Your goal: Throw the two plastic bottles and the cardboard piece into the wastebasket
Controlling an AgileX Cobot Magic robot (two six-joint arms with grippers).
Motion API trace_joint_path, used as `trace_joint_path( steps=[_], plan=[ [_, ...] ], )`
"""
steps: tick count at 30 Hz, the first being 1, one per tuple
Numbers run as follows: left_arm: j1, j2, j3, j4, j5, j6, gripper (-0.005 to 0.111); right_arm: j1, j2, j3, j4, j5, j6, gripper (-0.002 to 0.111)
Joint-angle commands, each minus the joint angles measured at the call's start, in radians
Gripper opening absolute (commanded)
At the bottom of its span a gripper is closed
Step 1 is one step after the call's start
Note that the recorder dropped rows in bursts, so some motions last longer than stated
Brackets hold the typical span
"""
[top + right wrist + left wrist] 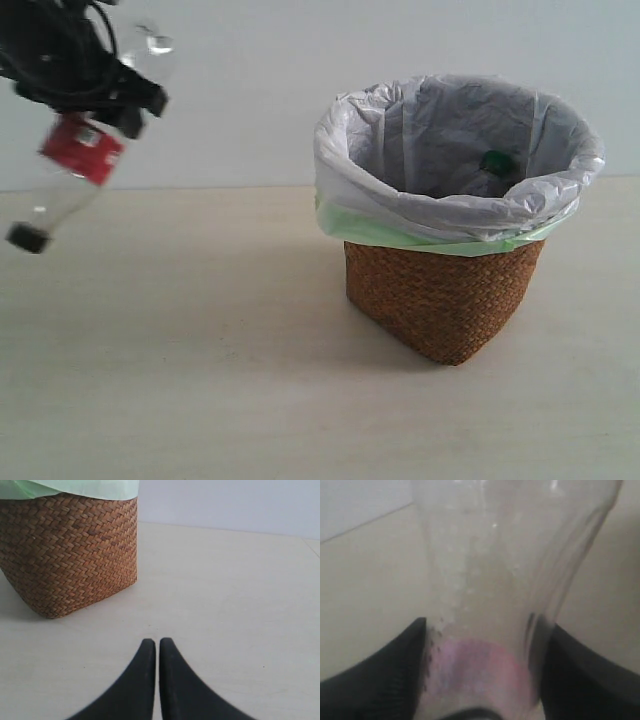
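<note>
The slim clear bottle (75, 160) with red label and black cap hangs tilted, cap downward, high at the far left. My left gripper (110, 100) is shut on it; in the left wrist view the bottle (495, 595) fills the space between the black fingers (395, 675). The wicker wastebasket (440, 300) with its white-grey bag stands to the right, and a green cap (495, 160) of the other bottle shows inside. My right gripper (157, 642) is shut and empty, low over the table beside the wastebasket (70, 555). The cardboard piece is out of view.
A pale wooden tabletop (200, 360) stretches between the held bottle and the basket. A plain light wall (250, 100) stands behind. The bag's pale green edge (400, 232) folds over the basket rim.
</note>
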State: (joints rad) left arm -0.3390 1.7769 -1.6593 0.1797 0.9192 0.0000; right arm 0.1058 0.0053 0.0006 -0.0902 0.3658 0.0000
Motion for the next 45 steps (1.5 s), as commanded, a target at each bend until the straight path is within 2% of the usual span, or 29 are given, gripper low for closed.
trace_joint_path(
  steps=[1, 2, 3, 4, 6, 10, 21, 27, 29, 30, 33, 38, 39, 42, 45],
  plan=[
    [-0.115, 0.001, -0.118, -0.866, -0.25, 0.625, 0.006, -0.005, -0.005, -0.001, 0.002, -0.004, 0.0, 0.0],
    [-0.147, 0.005, -0.177, -1.023, -0.316, 0.72, 0.012, -0.005, -0.005, -0.001, 0.002, -0.004, 0.0, 0.0],
    [-0.194, 0.022, -0.248, -1.123, -0.4, 0.809, 0.03, -0.005, -0.005, -0.001, 0.002, -0.004, 0.0, 0.0],
    [-0.221, 0.035, -0.29, -1.126, -0.47, 0.809, 0.056, -0.005, -0.005, -0.001, 0.002, -0.004, 0.0, 0.0],
    [-0.241, 0.056, -0.299, -1.102, -0.505, 0.805, 0.11, -0.005, -0.005, -0.001, 0.002, -0.004, 0.0, 0.0],
    [-0.241, 0.085, -0.299, -1.061, -0.446, 0.8, 0.109, -0.005, -0.005, -0.001, 0.002, -0.004, 0.0, 0.0],
    [-0.241, 0.079, -0.299, -1.006, -0.438, 0.8, 0.109, -0.005, -0.005, -0.001, 0.002, -0.004, 0.0, 0.0],
    [-0.241, 0.041, -0.299, -0.88, -0.302, 0.798, 0.108, -0.005, -0.005, -0.001, 0.002, -0.004, 0.0, 0.0],
    [-0.241, 0.022, -0.299, -0.835, -0.263, 0.732, 0.105, -0.005, -0.005, -0.001, 0.002, -0.004, 0.0, 0.0],
    [-0.241, 0.012, -0.299, -0.819, -0.255, 0.704, 0.101, -0.005, -0.005, -0.001, 0.002, -0.004, 0.0, 0.0],
    [-0.241, -0.021, -0.299, -0.774, -0.207, 0.664, 0.077, -0.005, -0.005, -0.001, 0.002, -0.004, 0.0, 0.0],
    [-0.241, -0.083, -0.299, -0.696, -0.06, 0.666, 0.014, -0.005, -0.005, -0.001, 0.002, -0.004, 0.0, 0.0],
    [-0.241, -0.091, -0.299, -0.681, -0.026, 0.666, 0.004, -0.005, -0.005, -0.001, 0.002, -0.004, 0.0, 0.0],
    [-0.241, -0.123, -0.299, -0.641, 0.092, 0.673, 0.004, -0.005, -0.005, -0.001, 0.002, -0.004, 0.0, 0.0],
    [-0.241, -0.167, -0.296, -0.612, 0.151, 0.655, 0.004, -0.005, -0.005, -0.001, 0.002, -0.004, 0.0, 0.0]
  ],
)
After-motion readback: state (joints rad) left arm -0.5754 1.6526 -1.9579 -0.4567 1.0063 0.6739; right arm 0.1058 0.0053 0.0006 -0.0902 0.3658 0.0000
